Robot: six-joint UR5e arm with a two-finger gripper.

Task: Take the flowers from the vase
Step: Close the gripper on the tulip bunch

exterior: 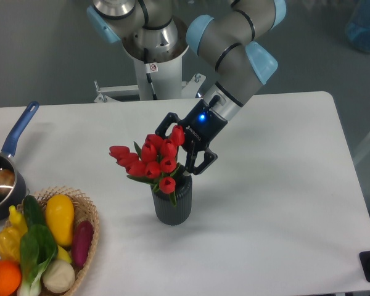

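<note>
Gripper (176, 150), fingers spread apart, straddling red tulips (151, 159) standing in ribbed dark vase (172, 203) on white surface (271, 185).

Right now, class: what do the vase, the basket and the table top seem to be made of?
Vase: dark, matt and ribbed, likely ceramic or plastic.
Basket: woven tan strands, probably wicker.
Table top: smooth white sheet with a soft sheen, perhaps laminate.

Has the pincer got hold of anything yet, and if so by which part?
Nothing is held. The pincer is open behind the flowers, which sit in the vase.
</note>
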